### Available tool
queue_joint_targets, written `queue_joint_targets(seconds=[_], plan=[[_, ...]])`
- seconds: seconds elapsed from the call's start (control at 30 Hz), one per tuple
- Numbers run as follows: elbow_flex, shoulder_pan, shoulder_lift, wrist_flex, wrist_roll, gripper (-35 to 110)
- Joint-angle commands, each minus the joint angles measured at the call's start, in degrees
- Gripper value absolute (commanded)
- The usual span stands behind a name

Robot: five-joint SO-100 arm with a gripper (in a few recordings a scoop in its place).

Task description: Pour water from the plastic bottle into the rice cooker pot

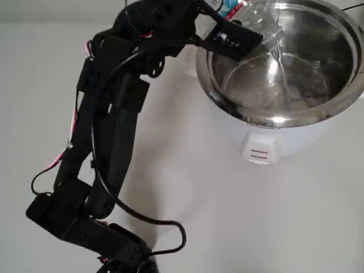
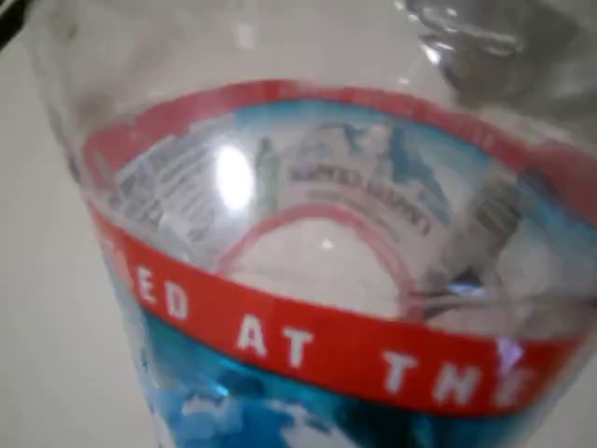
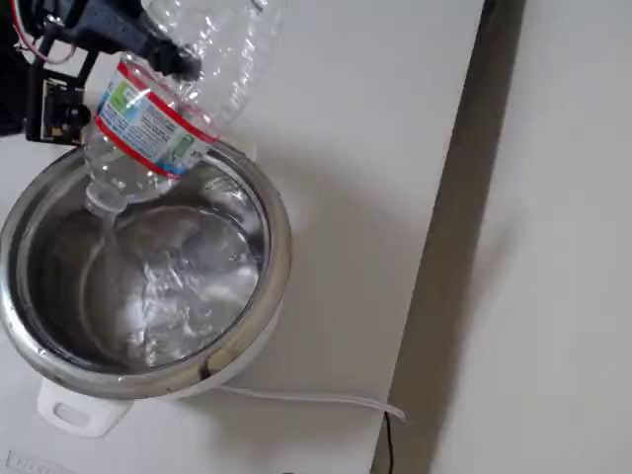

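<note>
The clear plastic bottle [image 1: 257, 18] with its red, white and blue label hangs tilted over the rice cooker pot [image 1: 272, 118], neck pointing down. My gripper [image 1: 233, 38] is shut on the bottle's body above the pot's rim. In the fixed view the bottle [image 3: 163, 114] is mouth-down inside the rim of the pot [image 3: 277, 247], held by the gripper [image 3: 163, 54], and a thin stream of water [image 3: 101, 232] falls into the pot. Water ripples on the pot's bottom. Up close in the wrist view, the bottle's label [image 2: 317, 280] spans the picture.
The steel pot sits in a white cooker body [image 1: 267, 145] with a handle [image 3: 71, 410]. A white cable [image 3: 306, 397] runs from the cooker toward the table's edge [image 3: 444, 247]. My black arm [image 1: 108, 142] stretches across the table to the left of the cooker.
</note>
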Motion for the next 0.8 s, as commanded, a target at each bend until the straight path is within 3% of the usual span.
queue_joint_targets(seconds=[0.0, 0.77], plan=[[-4.75, 0.7, 0.35, -0.7, 0.7, 8], [-4.75, 1.32, -0.09, -0.44, 0.62, 7]])
